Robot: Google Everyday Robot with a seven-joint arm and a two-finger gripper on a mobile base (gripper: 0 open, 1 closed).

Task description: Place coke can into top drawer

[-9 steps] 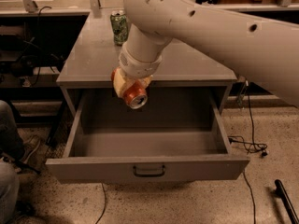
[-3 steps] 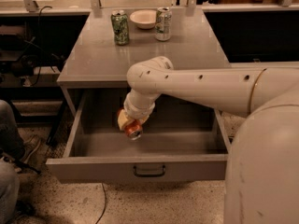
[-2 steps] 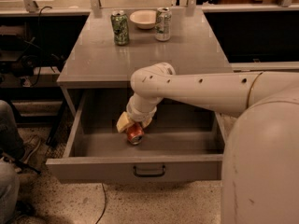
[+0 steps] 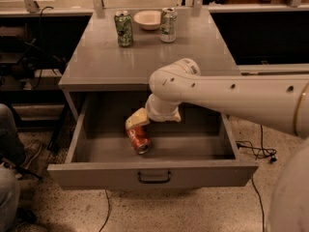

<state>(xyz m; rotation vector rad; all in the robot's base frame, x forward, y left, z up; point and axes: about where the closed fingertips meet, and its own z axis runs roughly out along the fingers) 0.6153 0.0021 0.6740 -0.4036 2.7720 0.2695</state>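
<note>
While the gripper (image 4: 137,123) is open by the coke can (image 4: 139,139) at its twelve o'clock in the top drawer (image 4: 96,174), we are judging it light, slick, dentable, best held across its sides.

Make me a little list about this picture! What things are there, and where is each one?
gripper: down inside the open drawer, right at the upper end of the coke can
coke can: tilted, inside the top drawer, left of its middle
top drawer: pulled wide open
green can: upright at the back of the cabinet top
bowl: on the cabinet top, between the two cans there
white-and-green can: upright, right of the bowl
</note>
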